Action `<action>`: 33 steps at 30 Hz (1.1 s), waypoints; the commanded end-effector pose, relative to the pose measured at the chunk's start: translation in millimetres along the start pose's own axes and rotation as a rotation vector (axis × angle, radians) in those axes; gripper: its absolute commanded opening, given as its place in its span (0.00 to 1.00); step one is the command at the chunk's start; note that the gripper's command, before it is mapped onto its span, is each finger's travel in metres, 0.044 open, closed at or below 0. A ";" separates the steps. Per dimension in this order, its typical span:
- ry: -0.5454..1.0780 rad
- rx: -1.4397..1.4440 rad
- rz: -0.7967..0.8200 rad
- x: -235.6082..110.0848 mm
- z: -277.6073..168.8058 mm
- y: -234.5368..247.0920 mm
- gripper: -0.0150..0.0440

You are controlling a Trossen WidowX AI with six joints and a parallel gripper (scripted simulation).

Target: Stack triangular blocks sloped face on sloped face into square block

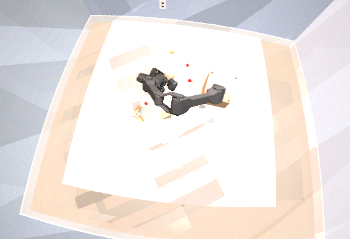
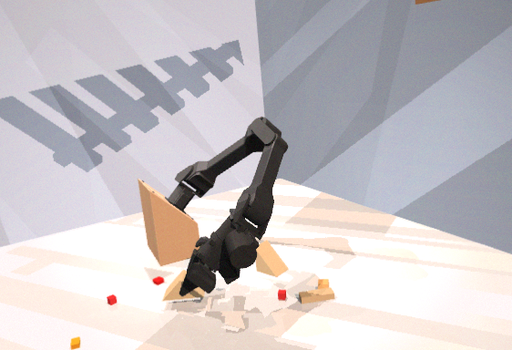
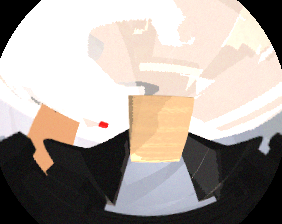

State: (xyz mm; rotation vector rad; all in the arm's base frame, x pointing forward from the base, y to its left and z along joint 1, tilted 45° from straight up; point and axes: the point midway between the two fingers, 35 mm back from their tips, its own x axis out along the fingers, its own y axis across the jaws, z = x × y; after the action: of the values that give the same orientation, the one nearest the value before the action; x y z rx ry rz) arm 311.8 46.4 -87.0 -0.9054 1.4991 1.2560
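Reading the exterior view from the left, a yellow cube and two red cubes lie scattered on the bench, well apart from the work. Next comes a large tan wedge-shaped panel standing upright to the left of the lowered wrist. Just right of it, the jaws are just above bench level, clenched on one triangular block, whose tan corner shows beside the dark fingers. The wrist view confirms it: the block's tan face fills the gap between the two dark fingers, which press on its sides. Further right, partly behind the wrist, stands the second triangular block, resting on the bench with a slope rising to a peak. Beyond it lie another red cube and a small tan stepped piece.

The step in hand looks like the pickup: the grip is made, and the block appears just lifted. The next move calls for a straight lift farther from the bench, then a carry to the right above the second block, turning the held piece so that slope meets slope. The descent should be gentle, so the lower block is not shoved, with the ends lined up before release.
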 end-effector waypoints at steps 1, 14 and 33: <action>0.004 -0.002 -0.009 -14.1 -12.9 -2.6 0.25; 0.007 -0.002 -0.010 -53.2 -53.3 0.9 0.25; -0.093 0.532 0.047 -45.2 -53.6 1.8 0.25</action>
State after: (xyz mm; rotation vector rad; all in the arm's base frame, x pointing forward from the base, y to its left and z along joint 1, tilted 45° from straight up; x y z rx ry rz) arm 312.4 -6.4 -40.9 -0.5342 1.6473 0.9156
